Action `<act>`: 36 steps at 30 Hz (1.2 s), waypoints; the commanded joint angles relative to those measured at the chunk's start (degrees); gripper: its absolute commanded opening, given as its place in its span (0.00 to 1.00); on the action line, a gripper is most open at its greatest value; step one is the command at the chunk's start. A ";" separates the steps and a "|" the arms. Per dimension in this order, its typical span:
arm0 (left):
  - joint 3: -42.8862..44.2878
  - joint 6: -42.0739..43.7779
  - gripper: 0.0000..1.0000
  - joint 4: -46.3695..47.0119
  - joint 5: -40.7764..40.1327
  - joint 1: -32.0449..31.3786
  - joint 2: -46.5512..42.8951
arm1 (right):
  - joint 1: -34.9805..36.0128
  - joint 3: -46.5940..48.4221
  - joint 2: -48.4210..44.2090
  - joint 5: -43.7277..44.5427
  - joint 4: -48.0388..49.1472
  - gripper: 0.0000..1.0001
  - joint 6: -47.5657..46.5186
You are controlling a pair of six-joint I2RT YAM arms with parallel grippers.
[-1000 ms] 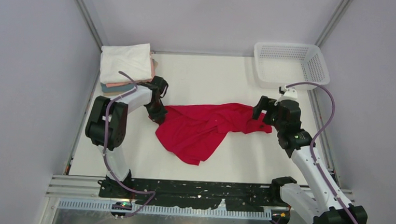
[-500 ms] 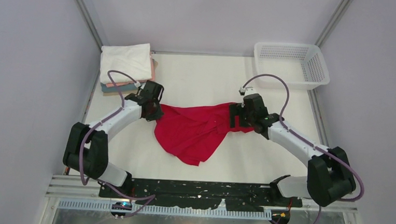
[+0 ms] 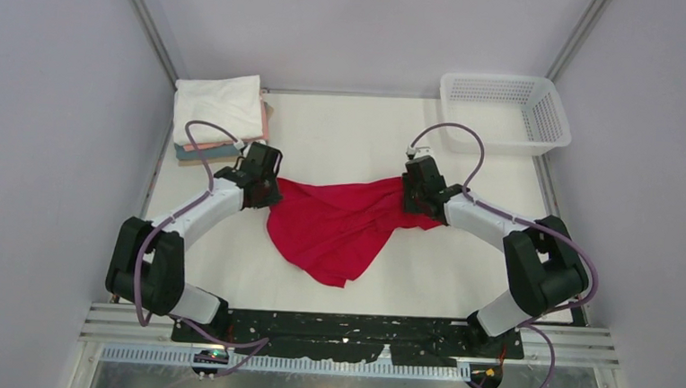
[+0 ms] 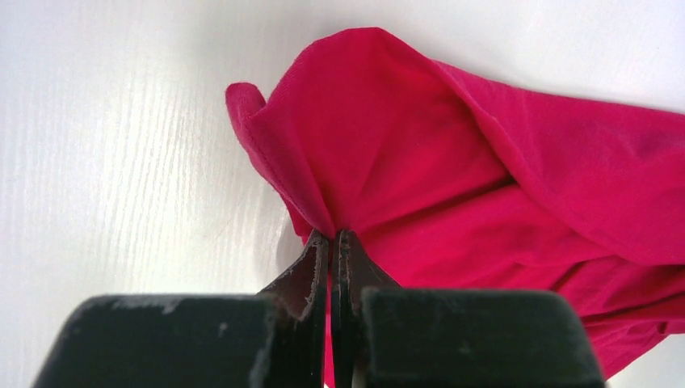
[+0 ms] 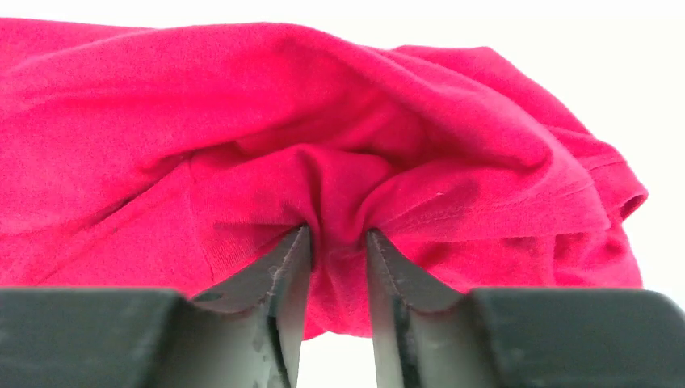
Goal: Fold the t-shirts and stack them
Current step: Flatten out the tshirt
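Two ends of the crumpled red t-shirt are being held, though from overhead each gripper's body is covering its own grip and the sleeves are getting lost in the folds. Close up, the left gripper is pinching a thin peak of cloth with jaws nearly touching, while the right gripper is squeezing a thicker wad, jaws partly apart around it. Between them the shirt is lying mid-way across the white table, well apart from the stack of folded t-shirts in the far left corner.
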 commanded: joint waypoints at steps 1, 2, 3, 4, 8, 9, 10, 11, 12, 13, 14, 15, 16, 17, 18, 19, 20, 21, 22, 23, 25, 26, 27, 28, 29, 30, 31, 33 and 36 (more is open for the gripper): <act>0.89 1.46 0.00 2.57 -3.76 0.13 -2.39 | 0.29 1.97 -2.22 5.43 3.37 0.29 1.72; 1.12 1.69 0.00 2.69 -4.04 0.13 -2.59 | 0.29 2.06 -2.55 6.37 3.42 0.21 1.76; 1.30 1.87 0.00 2.79 -4.40 0.13 -3.06 | 0.29 2.39 -3.32 6.81 3.23 0.19 1.76; 1.57 2.09 0.00 2.81 -5.06 0.13 -3.52 | 0.29 2.75 -3.80 7.59 2.87 0.18 1.57; 3.00 3.33 0.00 2.32 -8.97 0.13 -6.97 | 0.29 4.61 -8.18 11.92 -0.72 0.15 0.46; 3.32 3.55 0.00 2.10 -10.06 0.13 -8.27 | 0.24 5.03 -10.31 12.53 -1.09 0.14 -0.05; 3.79 3.70 0.00 1.87 -10.96 0.13 -9.63 | 0.28 5.12 -11.65 13.44 -1.67 0.13 -0.41; 4.09 4.14 0.00 1.85 -11.45 0.15 -11.25 | 0.28 5.31 -14.67 14.26 -1.92 0.11 -1.10; 4.33 4.57 0.00 1.92 -12.12 0.13 -13.73 | 0.27 5.42 -17.93 14.66 -2.17 0.09 -1.38; 4.58 4.87 0.00 2.16 -12.39 0.13 -15.04 | 0.32 5.50 -19.85 14.99 -2.16 0.06 -2.40; 4.60 5.77 0.00 2.56 -12.69 0.05 -17.36 | 0.30 5.64 -23.80 14.94 -1.92 0.06 -2.95; 4.73 6.12 0.00 2.98 -13.04 -0.04 -20.37 | 0.29 5.78 -25.73 14.42 -1.78 0.06 -4.07; 4.82 6.74 0.00 3.58 -13.05 -0.05 -23.08 | 0.22 6.33 -29.62 13.99 -1.60 0.06 -4.53; 4.89 7.34 0.00 4.09 -13.00 -0.13 -25.82 | 0.21 6.74 -31.36 12.73 -1.57 0.06 -5.39; 4.94 7.76 0.00 4.55 -12.80 -0.20 -28.66 | 0.23 7.62 -34.87 11.96 -1.49 0.06 -5.81; 4.88 8.35 0.00 5.50 -12.55 -0.29 -31.85 | 0.23 8.09 -36.58 10.80 -1.55 0.06 -6.41; 4.84 8.88 0.00 6.08 -12.31 -0.31 -35.09 | 0.26 9.19 -39.58 10.38 -1.68 0.06 -7.08; 4.93 9.50 0.00 6.71 -12.25 -0.38 -38.22 | 0.24 9.84 -42.46 9.87 -2.11 0.06 -7.40; 4.94 10.22 0.00 7.35 -12.02 -0.40 -41.43 | 0.22 11.32 -43.90 9.79 -2.49 0.06 -7.86; 5.35 10.90 0.00 7.73 -11.83 -0.41 -44.52 | 0.21 12.14 -46.38 9.47 -3.34 0.06 -8.05; 6.78 11.88 0.00 7.66 -10.35 -0.40 -50.14 | 0.22 14.96 -50.05 8.25 -4.52 0.06 -8.38; 7.95 12.45 0.00 7.47 -8.74 -0.40 -52.77 | 0.21 16.73 -51.21 6.09 -4.83 0.06 -8.30; 9.14 12.75 0.00 7.18 -6.87 -0.38 -54.86 | 0.23 17.66 -53.43 4.73 -5.55 0.06 -8.19; 10.76 12.99 0.00 6.52 -3.89 -0.41 -56.87 | 0.21 19.80 -54.30 1.14 -5.97 0.06 -7.73; 12.59 13.02 0.00 5.57 -1.48 -0.40 -58.04 | 0.25 20.90 -55.81 -0.77 -7.18 0.06 -7.50; 14.21 12.91 0.00 4.88 1.05 -0.40 -58.73 | 0.18 23.40 -56.28 -5.04 -7.83 0.06 -7.05; 15.75 12.83 0.00 4.34 3.28 -0.42 -59.35 | 0.31 24.68 -57.05 -7.08 -9.18 0.06 -6.68; 18.09 12.69 0.00 3.75 5.80 -0.40 -60.34 | 0.22 29.68 -57.81 -12.10 -10.48 0.06 -6.00; 21.77 12.39 0.00 2.06 6.47 -0.40 -61.59 | 0.20 34.95 -58.45 -14.72 -13.46 0.06 -5.94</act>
